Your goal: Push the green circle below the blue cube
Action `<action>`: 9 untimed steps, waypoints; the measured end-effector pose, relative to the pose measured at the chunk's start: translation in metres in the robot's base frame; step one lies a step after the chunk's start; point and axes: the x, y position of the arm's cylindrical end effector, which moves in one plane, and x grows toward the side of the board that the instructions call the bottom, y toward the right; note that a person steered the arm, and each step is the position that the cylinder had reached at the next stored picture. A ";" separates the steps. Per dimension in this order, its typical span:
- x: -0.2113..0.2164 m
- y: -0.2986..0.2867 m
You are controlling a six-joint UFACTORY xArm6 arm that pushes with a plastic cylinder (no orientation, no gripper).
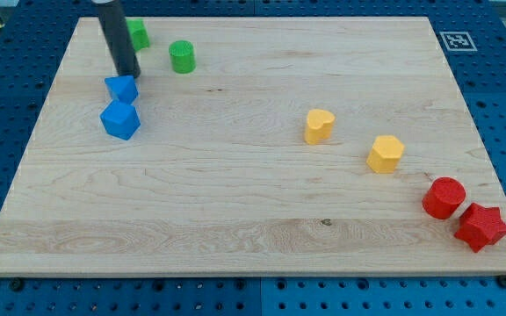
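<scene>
Our tip (131, 75) sits at the view's upper left of the bench (253, 202), touching or just above the top edge of a small blue triangular block (122, 88). Directly below that block, touching it, is the blue cube (119, 119). We carry no fingers — only the dark rod — so there is nothing to spread or pinch.

The green circle (182, 57) stands to the right of our tip, near the view's top, apart from both blue blocks. A second green block (137, 34) is partly hidden behind the rod.

Well apart, toward the view's right, lie a yellow heart (319, 125) and a yellow hexagon (385, 154); a red cylinder (444, 197) and red star (480, 226) sit at the lower right — close together.
</scene>
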 end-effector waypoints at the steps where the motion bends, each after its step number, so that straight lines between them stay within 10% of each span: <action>1: 0.016 -0.003; 5: -0.086 -0.072; 7: -0.137 -0.014; 9: -0.060 0.095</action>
